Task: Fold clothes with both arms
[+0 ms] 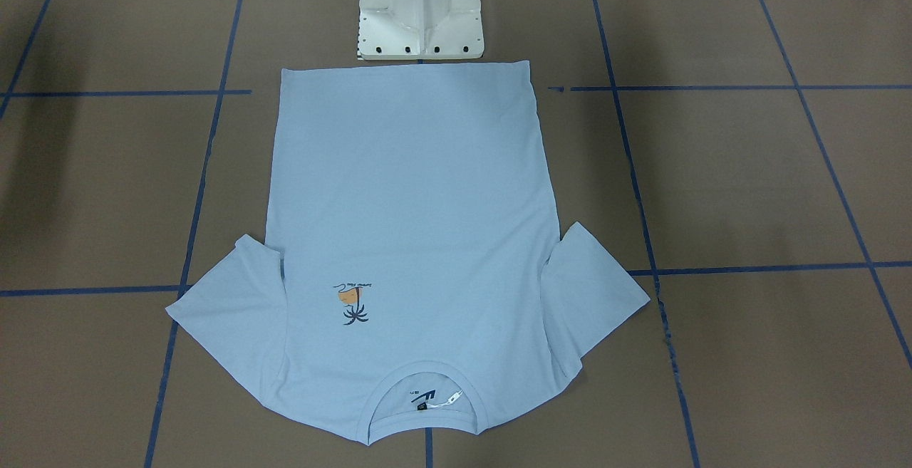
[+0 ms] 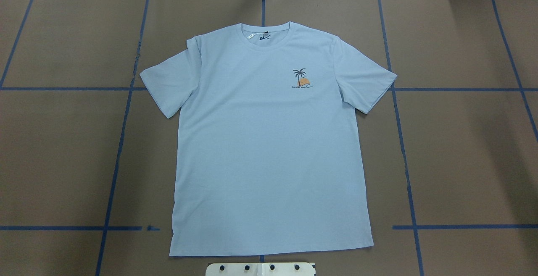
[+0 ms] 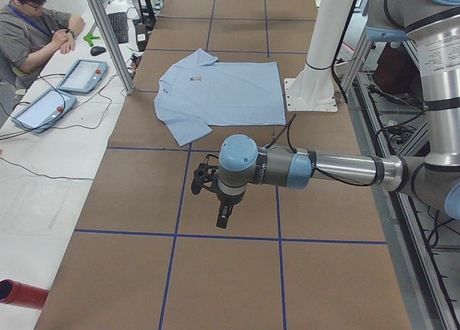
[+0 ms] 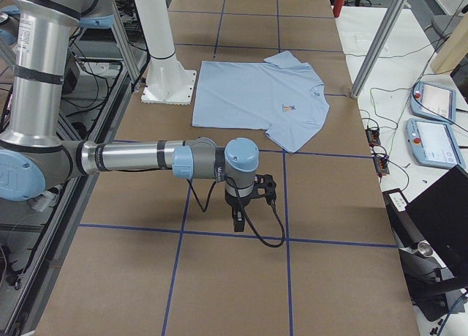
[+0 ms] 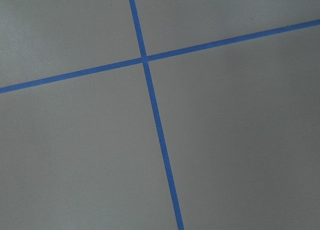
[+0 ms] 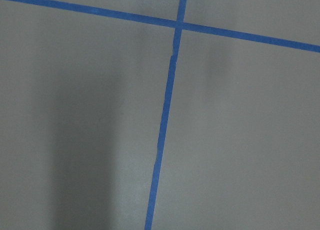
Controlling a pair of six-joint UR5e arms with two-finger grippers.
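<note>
The T-shirt lies flat, print up, in the middle of the worktop, hem toward the robot. The left pincer and right pincer hang over bare worktop, well apart from it (how far open, I cannot tell). Best approach, I judge: matching edges together, gripped symmetrically.

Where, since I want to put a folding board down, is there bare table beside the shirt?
Both sides are free: the brown table on the robot's left of the T-shirt, and likewise on its right, out to where the left arm and right arm hang over the table ends. Crowded: the centre, where the shirt runs from the pedestal base almost to the far edge.
</note>
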